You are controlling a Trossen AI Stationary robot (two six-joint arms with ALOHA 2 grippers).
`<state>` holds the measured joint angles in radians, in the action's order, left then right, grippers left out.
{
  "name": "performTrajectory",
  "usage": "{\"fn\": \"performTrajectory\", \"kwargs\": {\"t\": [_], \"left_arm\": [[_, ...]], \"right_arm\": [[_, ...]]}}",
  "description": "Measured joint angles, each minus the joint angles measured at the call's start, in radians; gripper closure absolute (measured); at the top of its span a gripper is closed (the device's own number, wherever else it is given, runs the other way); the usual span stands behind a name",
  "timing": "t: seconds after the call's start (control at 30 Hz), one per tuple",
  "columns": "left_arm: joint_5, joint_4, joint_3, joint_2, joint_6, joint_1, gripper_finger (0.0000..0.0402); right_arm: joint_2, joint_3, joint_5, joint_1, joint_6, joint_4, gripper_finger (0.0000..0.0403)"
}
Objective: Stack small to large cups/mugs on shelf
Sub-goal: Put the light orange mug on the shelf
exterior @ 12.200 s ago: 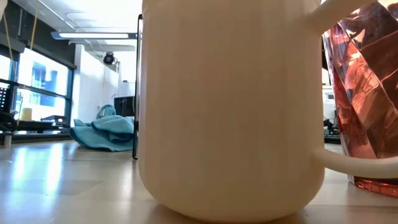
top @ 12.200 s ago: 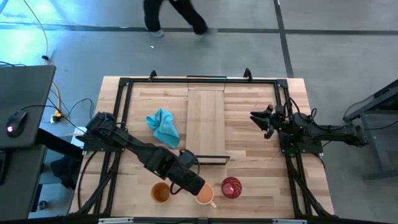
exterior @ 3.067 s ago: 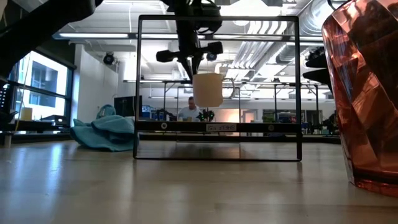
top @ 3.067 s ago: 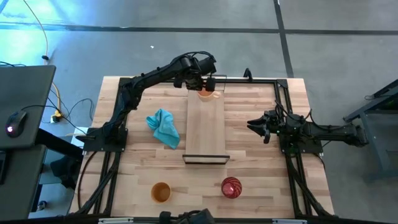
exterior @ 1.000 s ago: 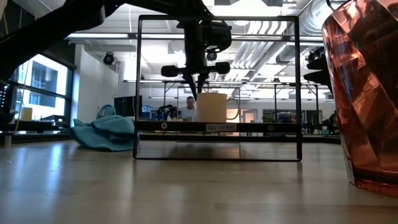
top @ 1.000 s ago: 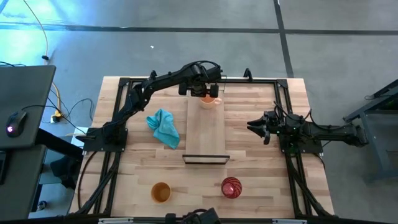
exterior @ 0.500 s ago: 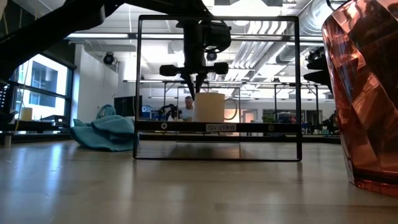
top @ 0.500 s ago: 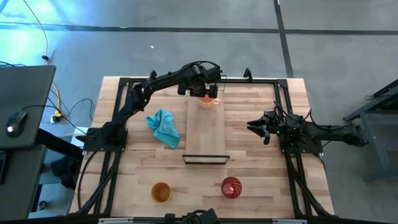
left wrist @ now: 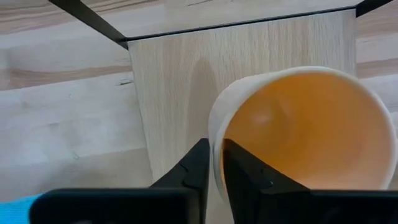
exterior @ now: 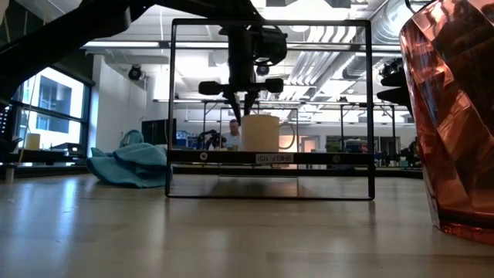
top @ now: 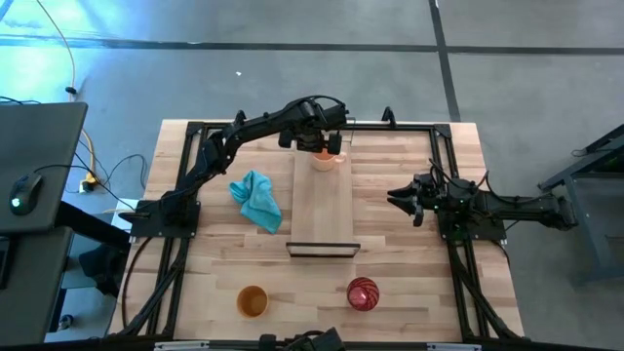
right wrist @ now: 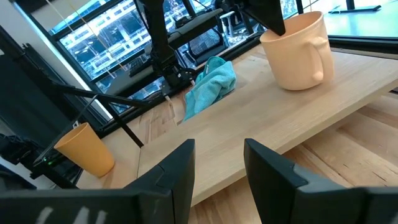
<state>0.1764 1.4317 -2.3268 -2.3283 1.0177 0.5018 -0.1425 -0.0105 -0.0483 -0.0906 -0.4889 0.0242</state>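
The pale orange mug (top: 325, 159) stands upright on its base at the far end of the shelf (top: 322, 210), handle toward the table's right. My left gripper (left wrist: 216, 165) is over the mug's left rim, slightly open, one finger inside the mug and one outside. The dark red cup (top: 362, 293) and the amber-brown cup (top: 252, 301) stand on the table near its front edge. My right gripper (top: 395, 200) waits open at the table's right, level with the shelf's middle. My left gripper comes from above, pointing down, with the mug's rim wall (left wrist: 214, 140) between its two fingers, one inside and one outside. Whether the fingers touch the wall, I cannot tell. The mug (exterior: 261, 133) stands upright with its base on the shelf.
A teal cloth (top: 257, 198) lies crumpled left of the shelf. A black frame (top: 195, 175) runs around the table's edges, and a dark raised lip (top: 322, 250) closes the shelf's near end. Bare board lies between the mug and that lip.
My left gripper's fingers have parted a little at the mug's rim. The mug stays upright where it was on the shelf's far end.
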Motion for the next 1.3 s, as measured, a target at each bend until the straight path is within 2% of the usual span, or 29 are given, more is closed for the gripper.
{"fn": "performTrajectory", "kwargs": {"t": [0.37, 0.77, 1.3], "left_arm": [[-0.007, -0.051, 0.000, 0.000, -0.018, -0.005, 0.0319], [-0.010, -0.010, 0.000, 0.000, -0.019, -0.005, 0.0261], [0.008, 0.021, 0.000, 0.000, -0.027, -0.005, 0.0254]], "right_arm": [[0.000, 0.000, 0.000, 0.000, 0.019, -0.002, 0.0272], [0.000, 0.000, 0.000, 0.000, 0.019, -0.002, 0.0272], [0.000, 0.000, 0.000, 0.000, 0.015, -0.002, 0.0272]]}}
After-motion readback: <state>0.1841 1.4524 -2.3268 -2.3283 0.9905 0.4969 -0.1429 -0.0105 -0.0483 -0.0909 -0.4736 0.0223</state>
